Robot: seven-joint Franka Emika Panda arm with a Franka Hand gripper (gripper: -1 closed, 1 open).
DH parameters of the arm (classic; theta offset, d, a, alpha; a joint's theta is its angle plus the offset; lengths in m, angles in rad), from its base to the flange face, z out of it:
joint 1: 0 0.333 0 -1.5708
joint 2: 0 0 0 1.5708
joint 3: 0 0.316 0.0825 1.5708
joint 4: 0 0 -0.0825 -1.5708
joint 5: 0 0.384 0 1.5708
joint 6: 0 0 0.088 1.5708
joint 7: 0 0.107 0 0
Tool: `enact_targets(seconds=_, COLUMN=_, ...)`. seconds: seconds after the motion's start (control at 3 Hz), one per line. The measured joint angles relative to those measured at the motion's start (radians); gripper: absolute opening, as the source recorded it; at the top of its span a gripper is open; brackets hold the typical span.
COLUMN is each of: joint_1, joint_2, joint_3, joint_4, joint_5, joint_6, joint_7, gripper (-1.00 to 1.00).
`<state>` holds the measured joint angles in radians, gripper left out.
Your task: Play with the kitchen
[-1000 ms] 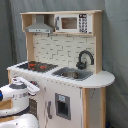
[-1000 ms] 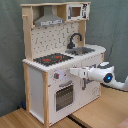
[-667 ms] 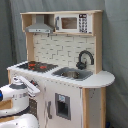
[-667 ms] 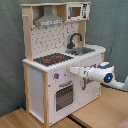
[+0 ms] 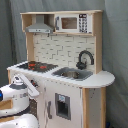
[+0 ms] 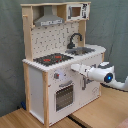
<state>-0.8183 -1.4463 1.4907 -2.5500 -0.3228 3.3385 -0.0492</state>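
White, pale-wood kitchen (image 5: 70,95); black-red hob (image 6: 52,59)

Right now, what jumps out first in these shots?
The toy kitchen fills both exterior views: white and pale wood, with a black-red hob, a black faucet over the sink, and a microwave up top. The white robot arm reaches in from the second exterior view's right, its gripper at the front panel below the counter.

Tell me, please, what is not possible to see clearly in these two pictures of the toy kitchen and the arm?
- Gripper: in both exterior views, open or shut cannot be judged.
- Oven door: the inside is too dark in the second exterior view.
- Sink: its contents are too blurred in the first exterior view.
- Microwave: the buttons are unreadable.
- Toy kitchen: its base is cut off by the first exterior view's bottom edge.
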Motion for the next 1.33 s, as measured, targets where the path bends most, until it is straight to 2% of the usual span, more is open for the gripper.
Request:
enact_targets(seconds=0.67, joint_1=0.0, joint_2=0.0, joint_3=0.0, joint_4=-0.002, joint_5=0.003, joint_6=0.008, joint_7=0.207, gripper=-1.0)
enact_targets(seconds=1.0, joint_1=0.0, joint_2=0.0, joint_3=0.003, joint_4=-0.001, joint_5=0.004, joint_6=0.019, joint_7=0.258, gripper=-1.0)
enact_targets(seconds=1.33, joint_1=0.0, joint_2=0.0, joint_3=0.003, joint_4=-0.001, joint_5=0.004, joint_6=0.021, joint_7=0.258, gripper=1.0)
